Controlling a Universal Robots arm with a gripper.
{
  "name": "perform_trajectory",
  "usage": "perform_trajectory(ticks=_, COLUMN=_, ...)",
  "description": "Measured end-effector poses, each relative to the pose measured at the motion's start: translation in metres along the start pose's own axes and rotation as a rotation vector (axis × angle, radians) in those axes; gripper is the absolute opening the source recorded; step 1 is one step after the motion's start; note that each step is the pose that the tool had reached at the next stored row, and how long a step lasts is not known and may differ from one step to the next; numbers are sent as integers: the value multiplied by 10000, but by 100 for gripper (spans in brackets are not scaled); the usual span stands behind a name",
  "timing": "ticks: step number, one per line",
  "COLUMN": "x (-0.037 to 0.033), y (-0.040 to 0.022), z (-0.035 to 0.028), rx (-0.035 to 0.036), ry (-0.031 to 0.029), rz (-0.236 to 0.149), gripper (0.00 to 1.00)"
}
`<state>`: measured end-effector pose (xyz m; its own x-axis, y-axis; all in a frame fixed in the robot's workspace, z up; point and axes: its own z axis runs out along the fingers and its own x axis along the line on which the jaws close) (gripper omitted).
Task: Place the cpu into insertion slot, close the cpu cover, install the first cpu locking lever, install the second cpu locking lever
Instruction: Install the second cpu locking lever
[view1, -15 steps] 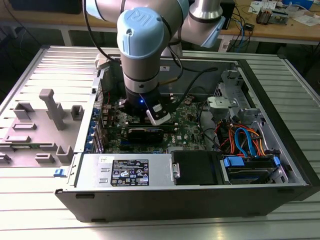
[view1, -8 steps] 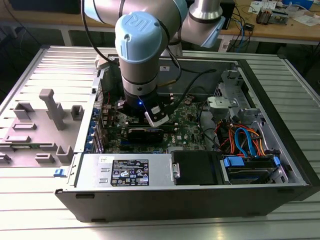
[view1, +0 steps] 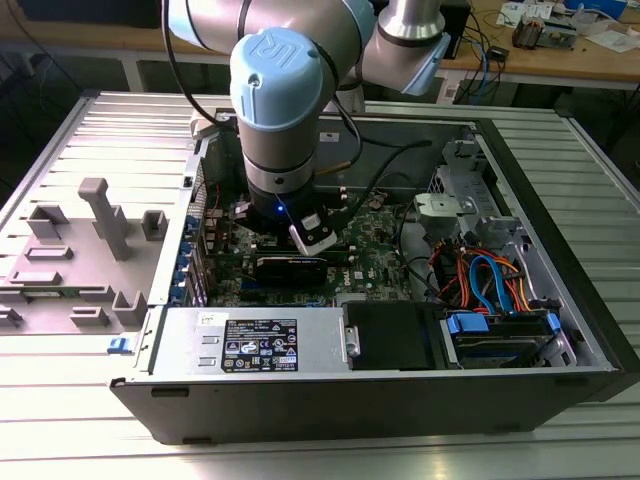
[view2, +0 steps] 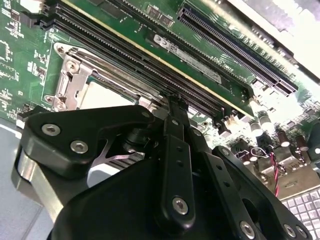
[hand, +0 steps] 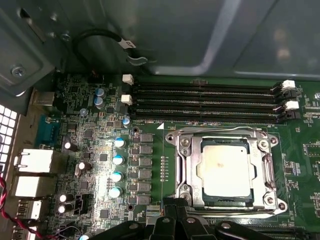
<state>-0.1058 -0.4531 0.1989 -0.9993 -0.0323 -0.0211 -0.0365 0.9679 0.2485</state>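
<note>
We see the arm (view1: 275, 90) reaching down into an open computer case (view1: 540, 290) that lies on a ribbed metal worktop (view1: 110, 130). Its wrist hangs over the green motherboard (hand: 100, 145).

In the first wrist view the cpu (hand: 225, 167) sits flat inside the insertion slot (hand: 186, 172), dull silver top facing up. The cpu cover (hand: 264, 170) lies down around it, framing the chip on all sides. The long black memory slots (hand: 205, 102) run just beside the socket.

In the second wrist view the end effector (view2: 172, 107) hovers right at the socket's edge, black linkage in front, the cpu (view2: 102, 97) partly hidden behind it. Its fingers (view2: 175, 120) appear drawn together into a narrow tip, with nothing held between them.

In the exterior view a grey fixture tray (view1: 80, 250) rests on the worktop at the exterior view's left, beside the case.
</note>
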Motion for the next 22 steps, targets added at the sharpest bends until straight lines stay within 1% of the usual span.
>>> perform_trajectory(ticks=7, x=23, y=-4, z=33, rx=2, ry=4, rz=2, gripper=11)
perform_trajectory(ticks=8, x=23, y=-4, z=35, rx=15, ry=2, rz=2, gripper=11)
perform_trajectory(ticks=9, x=23, y=-2, z=34, rx=43, ry=-1, rz=3, gripper=11)
perform_trajectory(ticks=10, x=23, y=0, z=24, rx=48, ry=-1, rz=2, gripper=11)
perform_trajectory(ticks=12, x=22, y=14, z=-39, rx=56, ry=1, rz=2, gripper=11)
perform_trajectory(ticks=15, x=21, y=33, z=-110, rx=54, ry=1, rz=1, gripper=11)
perform_trajectory(ticks=18, x=19, y=60, z=-214, rx=53, ry=1, rz=2, gripper=11)
perform_trajectory(ticks=19, x=19, y=76, z=-266, rx=55, ry=2, rz=3, gripper=11)
perform_trajectory(ticks=20, x=18, y=81, z=-284, rx=57, ry=4, rz=3, gripper=11)
perform_trajectory(ticks=22, x=18, y=81, z=-284, rx=54, ry=2, rz=2, gripper=11)
